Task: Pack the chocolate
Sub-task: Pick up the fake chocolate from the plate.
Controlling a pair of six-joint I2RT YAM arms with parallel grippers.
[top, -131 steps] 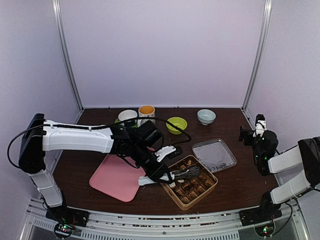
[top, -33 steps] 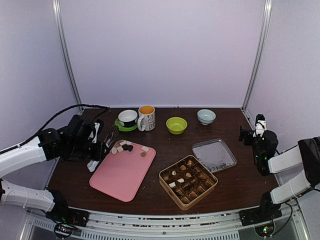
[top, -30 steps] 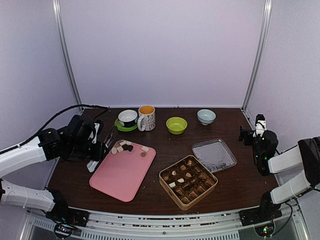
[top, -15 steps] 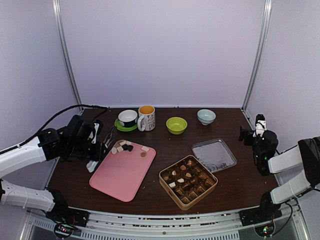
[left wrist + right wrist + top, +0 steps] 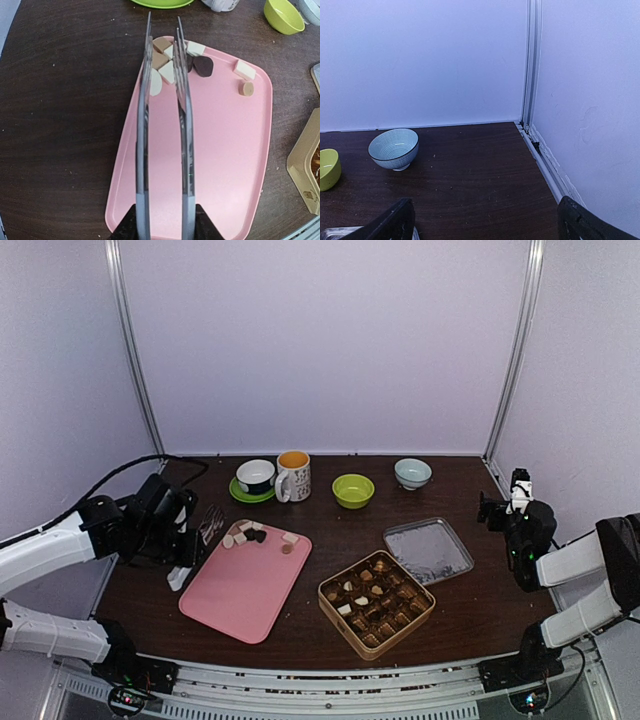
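Note:
Several chocolate pieces [image 5: 252, 533], brown, tan and cream, lie at the far-left corner of the pink tray [image 5: 240, 590]. A few more lie in the gold box [image 5: 377, 603]. My left gripper [image 5: 178, 543] is shut on the handles of metal tongs [image 5: 207, 524]. In the left wrist view the gripper [image 5: 165, 227] holds the tongs [image 5: 186, 140] with their arms spread apart over the tray [image 5: 225, 150]; their tips are beside the chocolate pieces [image 5: 167, 72] without closing on any. My right gripper [image 5: 497, 510] hovers at the table's right edge, and the right wrist view shows it [image 5: 485, 235] open and empty.
Along the back stand a white cup [image 5: 256, 477] on a green saucer, a mug [image 5: 293, 475], a green bowl [image 5: 353, 490] and a blue bowl [image 5: 412, 473]. The silver lid [image 5: 428, 550] lies behind and right of the box. Frame posts stand at both back corners.
The left arm left the gold box and came back to the tray's far-left corner. In the last second it drew slightly nearer and leftward, and the tongs spread a little.

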